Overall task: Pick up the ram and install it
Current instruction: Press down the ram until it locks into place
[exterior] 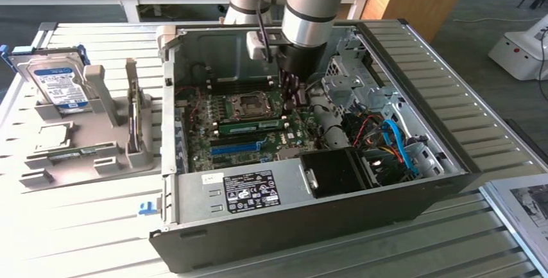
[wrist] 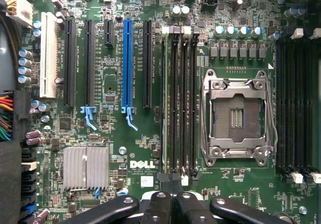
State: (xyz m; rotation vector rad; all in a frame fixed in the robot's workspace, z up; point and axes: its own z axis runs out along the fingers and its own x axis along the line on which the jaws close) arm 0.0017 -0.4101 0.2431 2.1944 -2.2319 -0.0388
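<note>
The ram (exterior: 250,126) is a long green stick standing on edge in a memory slot of the motherboard (exterior: 205,143), just in front of the CPU socket (exterior: 251,103). My gripper (exterior: 294,96) hangs inside the open computer case, just above the ram's end on the exterior view's right. In the wrist view the ram (wrist: 167,103) appears edge-on among the black memory slots beside the CPU socket (wrist: 235,116). The gripper (wrist: 170,180) has its dark fingertips together over the slots' near end, with nothing visibly between them.
A blue slot strip (wrist: 127,63) and black expansion slots lie beside the memory slots. The case holds a power supply (exterior: 248,191), a drive cage (exterior: 351,79) and coloured cables (exterior: 389,140). A grey stand with a hard drive (exterior: 58,85) is on the exterior view's left.
</note>
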